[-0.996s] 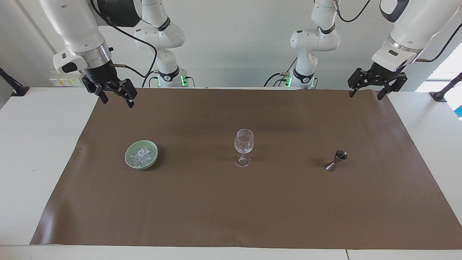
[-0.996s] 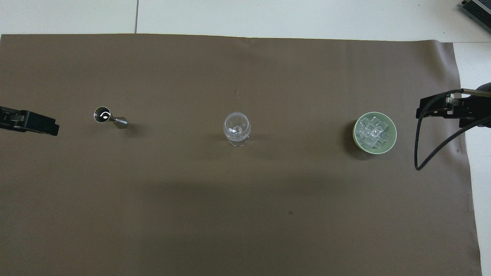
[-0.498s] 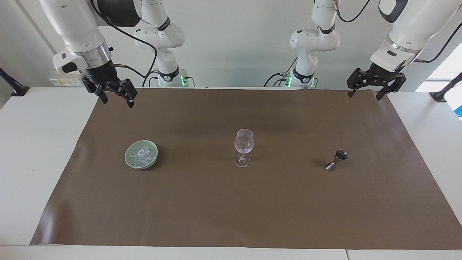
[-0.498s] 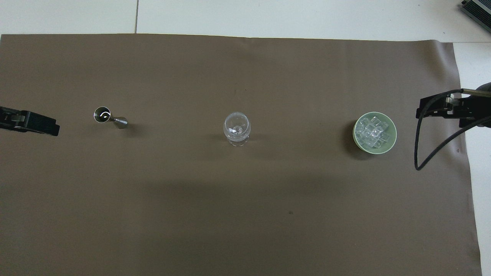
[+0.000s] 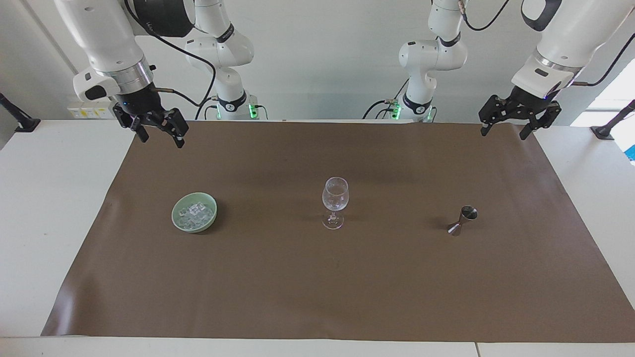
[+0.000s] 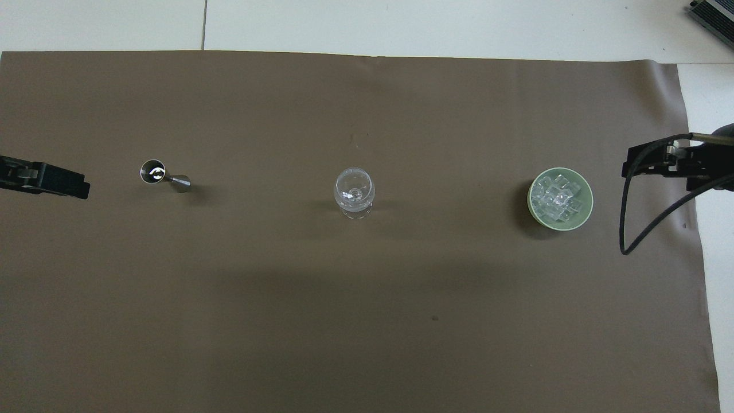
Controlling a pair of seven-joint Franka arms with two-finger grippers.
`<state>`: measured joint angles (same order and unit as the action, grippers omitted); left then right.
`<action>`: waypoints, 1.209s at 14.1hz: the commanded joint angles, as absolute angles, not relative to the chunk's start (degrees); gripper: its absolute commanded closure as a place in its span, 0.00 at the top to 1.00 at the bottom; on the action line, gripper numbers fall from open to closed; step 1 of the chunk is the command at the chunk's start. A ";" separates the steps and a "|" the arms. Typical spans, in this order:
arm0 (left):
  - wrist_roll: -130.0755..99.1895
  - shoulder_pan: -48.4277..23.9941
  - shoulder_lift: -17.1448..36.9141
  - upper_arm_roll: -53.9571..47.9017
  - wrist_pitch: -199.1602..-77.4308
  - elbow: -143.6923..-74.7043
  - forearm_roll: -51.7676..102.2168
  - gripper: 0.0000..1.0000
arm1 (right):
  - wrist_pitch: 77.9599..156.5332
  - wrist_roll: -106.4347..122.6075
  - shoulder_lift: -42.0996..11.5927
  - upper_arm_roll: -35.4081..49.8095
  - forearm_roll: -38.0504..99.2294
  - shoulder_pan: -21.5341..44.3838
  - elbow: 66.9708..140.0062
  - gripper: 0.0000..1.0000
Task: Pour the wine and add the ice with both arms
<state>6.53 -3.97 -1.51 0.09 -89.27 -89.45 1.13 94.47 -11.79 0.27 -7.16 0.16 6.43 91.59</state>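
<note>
The left tool (image 5: 504,128) hangs spread and empty over the mat's (image 5: 347,297) left end. The right tool (image 5: 161,137) hangs spread over the other end. Ice (image 5: 195,214) fills a green bowl (image 5: 177,221) toward the right arm's end, well apart from the glass (image 5: 335,198) and jigger (image 5: 462,220).

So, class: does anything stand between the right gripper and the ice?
Nothing visible does. The right gripper hangs open over the mat's edge; only bare brown mat separates it from the ice in its green bowl.
</note>
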 commanded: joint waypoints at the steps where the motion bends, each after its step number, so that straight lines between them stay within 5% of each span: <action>1: 6.77 -3.34 -3.34 -0.35 -91.14 -92.11 0.26 1.00 | 94.22 -10.63 1.49 -7.12 1.49 6.06 92.90 1.00; 17: 7.12 -2.72 -2.99 0.09 -92.29 -91.32 0.70 1.00 | 94.22 -10.63 1.49 -7.03 1.50 6.06 92.90 1.00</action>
